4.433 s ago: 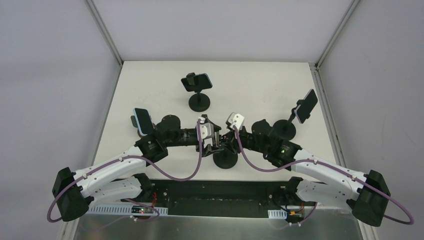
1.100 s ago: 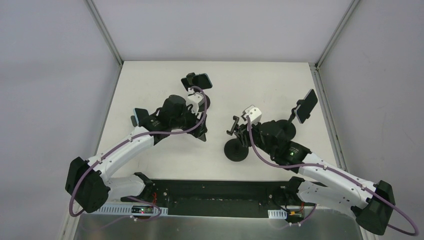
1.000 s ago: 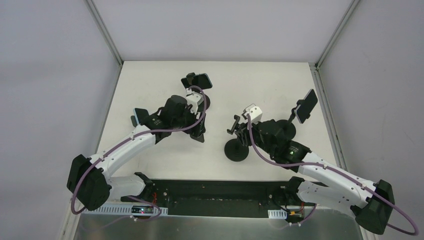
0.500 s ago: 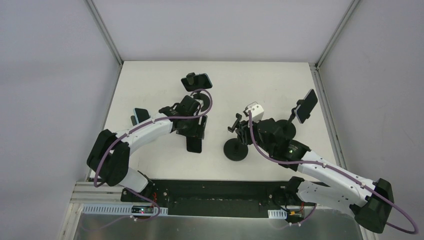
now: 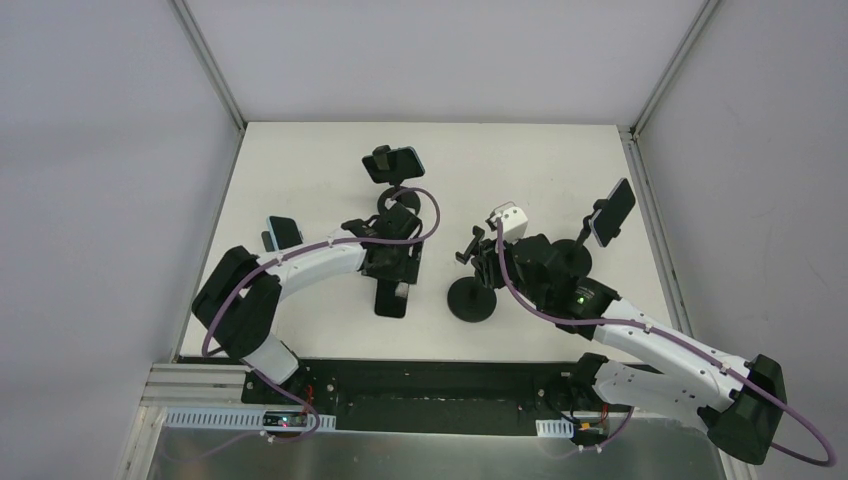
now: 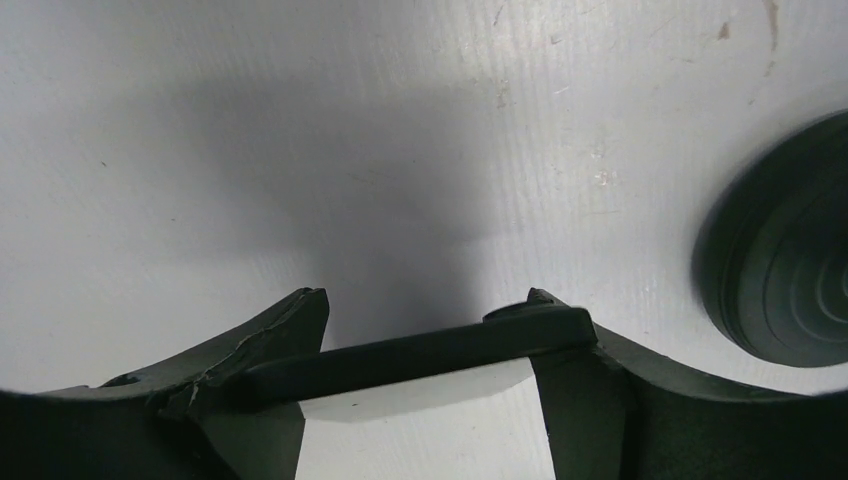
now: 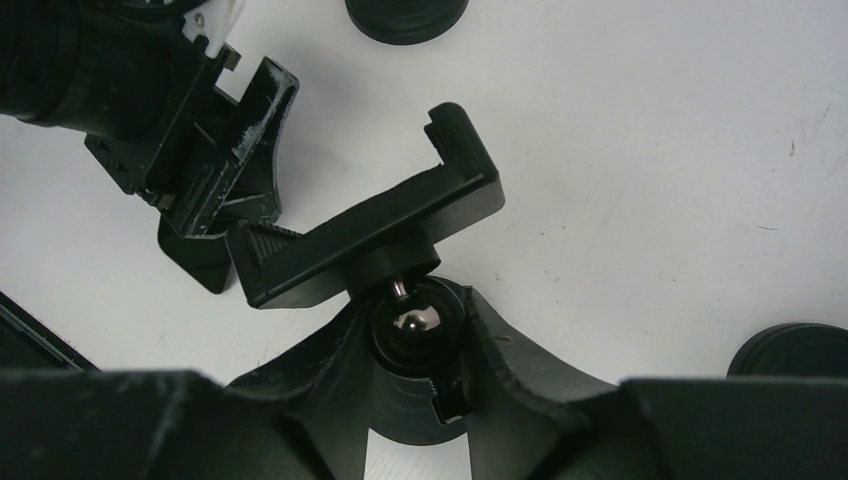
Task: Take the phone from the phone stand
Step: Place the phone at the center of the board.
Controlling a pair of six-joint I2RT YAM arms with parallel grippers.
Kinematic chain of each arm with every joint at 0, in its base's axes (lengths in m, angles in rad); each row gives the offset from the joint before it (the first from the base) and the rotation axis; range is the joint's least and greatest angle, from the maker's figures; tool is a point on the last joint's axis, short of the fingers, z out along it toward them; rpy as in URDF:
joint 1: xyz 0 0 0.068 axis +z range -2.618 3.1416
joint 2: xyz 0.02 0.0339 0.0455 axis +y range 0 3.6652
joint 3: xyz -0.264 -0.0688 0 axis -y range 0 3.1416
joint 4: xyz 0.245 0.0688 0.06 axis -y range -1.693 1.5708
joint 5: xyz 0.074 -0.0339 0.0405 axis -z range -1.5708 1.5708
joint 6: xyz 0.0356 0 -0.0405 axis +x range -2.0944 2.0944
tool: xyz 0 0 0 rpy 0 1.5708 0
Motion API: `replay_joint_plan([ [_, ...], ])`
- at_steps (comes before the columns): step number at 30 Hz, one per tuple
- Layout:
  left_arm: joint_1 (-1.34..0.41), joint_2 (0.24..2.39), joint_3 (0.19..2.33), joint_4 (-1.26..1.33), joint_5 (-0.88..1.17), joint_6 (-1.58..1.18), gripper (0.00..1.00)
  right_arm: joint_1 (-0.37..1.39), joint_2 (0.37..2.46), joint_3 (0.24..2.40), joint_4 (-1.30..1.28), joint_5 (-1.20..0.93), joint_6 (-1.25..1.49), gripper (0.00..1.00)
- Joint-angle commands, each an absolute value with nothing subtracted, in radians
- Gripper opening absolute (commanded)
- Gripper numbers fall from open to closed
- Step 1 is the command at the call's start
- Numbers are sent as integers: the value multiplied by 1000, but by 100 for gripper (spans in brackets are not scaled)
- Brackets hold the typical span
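Two arms reach over the desk [image 5: 300, 160]. From above, the left end effector [image 5: 394, 284] clamps a dark, flat phone [image 5: 390, 303] low near the desk, just left of the phone stand [image 5: 471, 300], whose stem the right end effector [image 5: 481, 265] pinches. The left wrist view shows the phone edge-on, a thin black slab spanning both fingers [image 6: 280, 340]. The right wrist view and the top view both show the stand's clamp [image 7: 370, 235] empty above its ball joint [image 7: 412, 322].

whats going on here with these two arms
The left gripper holds a phone edge-on, low over the table, beside the stand. The right gripper is clamped on the stand's ball joint, under its empty clamp. So the phone is out of the stand but not yet let go.
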State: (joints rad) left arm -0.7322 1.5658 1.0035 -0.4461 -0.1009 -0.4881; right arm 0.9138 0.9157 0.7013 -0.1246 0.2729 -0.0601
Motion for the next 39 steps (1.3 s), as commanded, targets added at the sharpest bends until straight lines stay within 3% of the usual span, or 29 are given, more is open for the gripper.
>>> replay_joint_plan([
  [1, -759, 1633, 969, -473, -201, -535, 0, 910, 912, 749, -76, 270, -25, 0],
  [14, -770, 1710, 966, -471, -246, -567, 2, 910, 913, 742, -68, 253, -20, 0],
  [17, -772, 1712, 968, -472, -251, -569, 14, 911, 911, 739, -67, 252, -20, 0],
  [21, -772, 1712, 972, -473, -253, -568, 39, 911, 905, 736, -67, 248, -21, 0],
  [25, -771, 1711, 973, -474, -254, -569, 71, 911, 902, 733, -68, 243, -23, 0],
  [28, -771, 1704, 971, -474, -257, -569, 77, 911, 900, 733, -71, 236, -23, 0],
  [31, -771, 1692, 966, -474, -266, -569, 96, 911, 902, 735, -72, 230, -23, 0],
  [39, -768, 1616, 965, -487, -276, -565, 99, 910, 909, 746, -87, 263, -3, 0],
])
